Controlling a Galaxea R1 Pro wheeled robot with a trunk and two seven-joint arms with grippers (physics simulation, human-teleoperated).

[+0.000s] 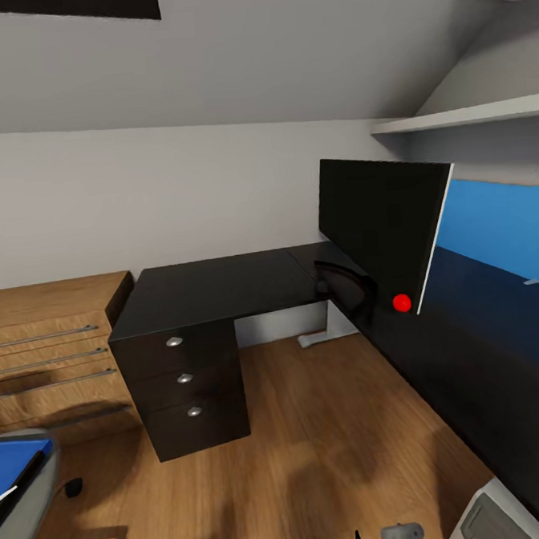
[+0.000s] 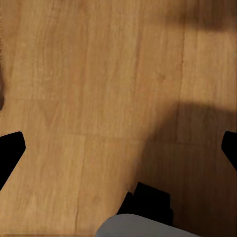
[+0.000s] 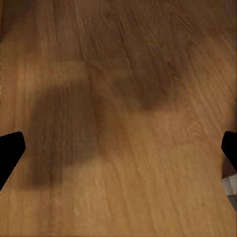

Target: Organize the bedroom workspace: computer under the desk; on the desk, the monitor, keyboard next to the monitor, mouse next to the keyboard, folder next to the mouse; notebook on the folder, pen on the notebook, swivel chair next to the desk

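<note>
A black L-shaped desk (image 1: 215, 289) fills the room's corner in the head view. The black monitor (image 1: 379, 230) stands on the desk's right wing, turned at an angle, with a red dot (image 1: 401, 302) at its lower corner. The grey swivel chair (image 1: 32, 495) is cut off at the lower left, and the blue folder (image 1: 18, 464) lies on its seat. My left gripper (image 2: 118, 153) and right gripper (image 3: 118, 153) both hang open over the wood floor, with nothing between their black fingertips (image 2: 10, 148) (image 3: 10, 148). Keyboard, mouse, notebook and pen are out of view.
A wooden dresser (image 1: 50, 349) stands against the wall left of the desk's drawer block (image 1: 185, 380). A light grey box-like thing (image 1: 492, 519) sits low by the desk's right wing, cut off by the frame. Shelves (image 1: 460, 115) hang above. Wood floor (image 1: 330, 442) lies between chair and desk.
</note>
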